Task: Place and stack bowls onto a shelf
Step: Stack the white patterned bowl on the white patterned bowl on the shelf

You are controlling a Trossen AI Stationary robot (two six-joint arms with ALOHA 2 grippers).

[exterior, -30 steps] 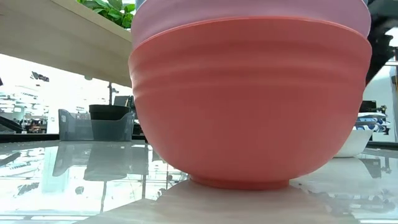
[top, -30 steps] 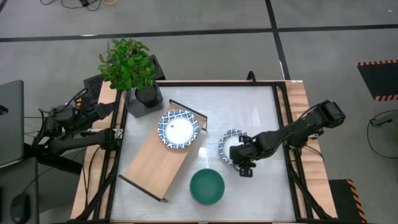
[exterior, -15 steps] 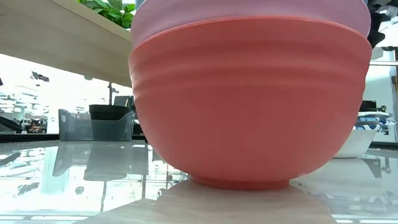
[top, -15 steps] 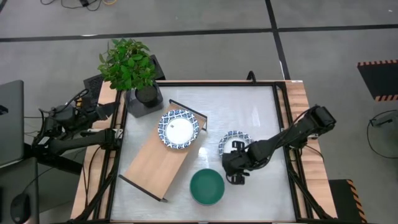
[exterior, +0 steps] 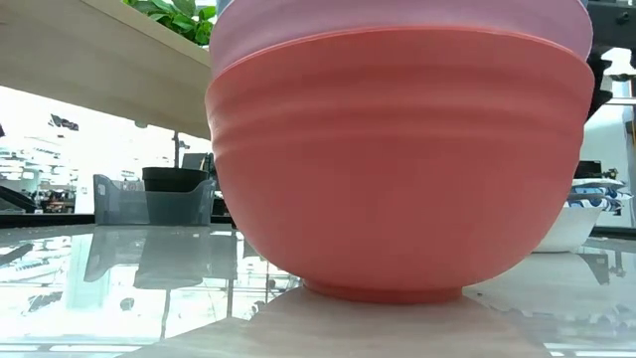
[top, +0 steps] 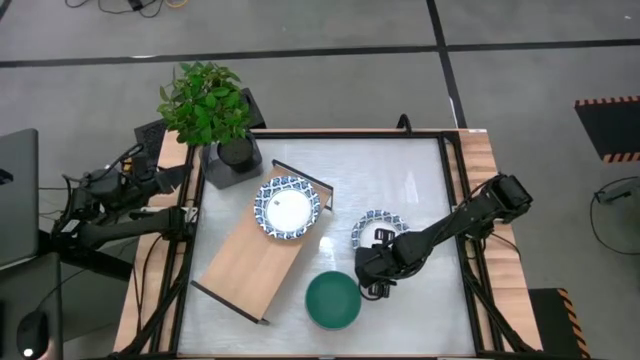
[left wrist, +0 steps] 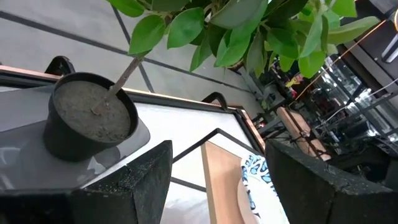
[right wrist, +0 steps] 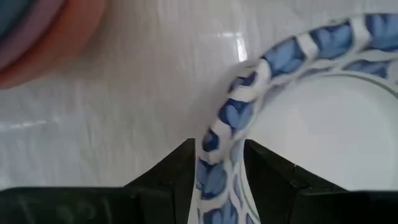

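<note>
One patterned bowl point(right wrist: 298, 118) sits on your table, its rim between the right gripper's point(right wrist: 217, 171) fingers, which straddle it without clearly clamping.

A: Where does the high camera sit?
B: Above the bench point(top: 420, 190), looking straight down on both arms, the shelf point(top: 255, 262) and the plant point(top: 205, 100).
A: And the low one?
B: At bench height, pressed close to the red bowl point(exterior: 397, 169), facing the room behind.
A: The wrists?
B: The left looks past its fingers at the plant pot point(left wrist: 87, 121); the right sits very near the patterned bowl's point(right wrist: 298, 106) rim, which the high view shares.
</note>
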